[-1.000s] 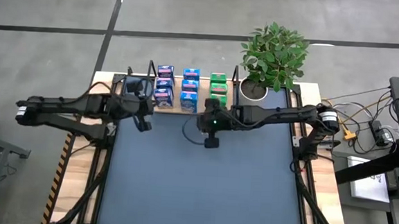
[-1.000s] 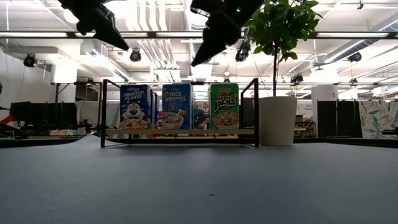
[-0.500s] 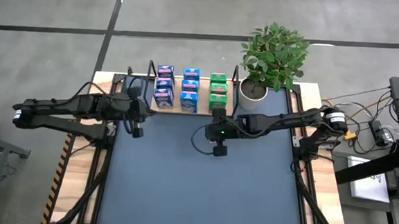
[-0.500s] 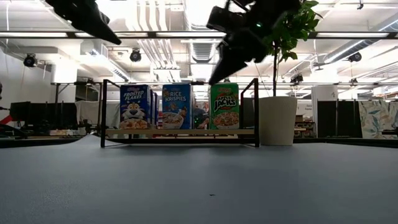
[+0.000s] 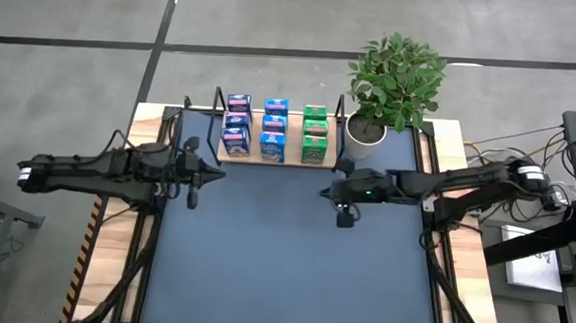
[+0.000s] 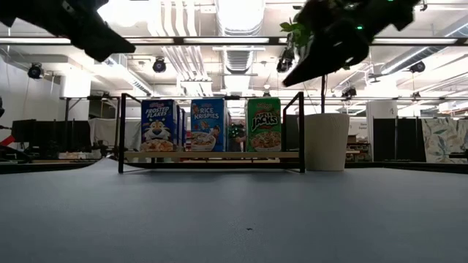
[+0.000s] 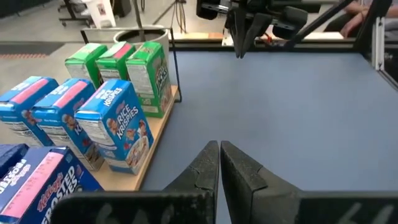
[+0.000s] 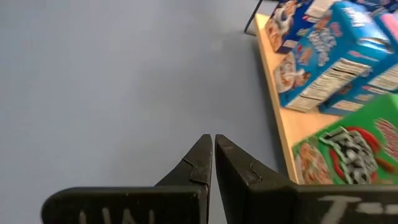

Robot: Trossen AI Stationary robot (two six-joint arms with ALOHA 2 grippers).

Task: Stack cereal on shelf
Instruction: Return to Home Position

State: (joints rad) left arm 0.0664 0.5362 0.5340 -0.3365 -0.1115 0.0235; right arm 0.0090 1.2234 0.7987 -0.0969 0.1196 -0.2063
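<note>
The stacking looks finished: every cereal box in sight stands on the shelf, at the upper middle of the high view, and none lies on the blue-grey table mat. By type, the shelf holds three rows. Dark blue Frosted Flakes boxes are at picture left, light blue Rice Krispies boxes in the middle, and green Apple Jacks boxes at the right, beside the white plant pot. Each row counts as three from above, nine in all, though the Frosted Flakes tops are harder to separate. The left gripper hangs over the mat's left edge, its fingers pressed together on nothing. The right gripper hangs right of centre, likewise closed and empty. I judge that only parking the arms remains.
</note>
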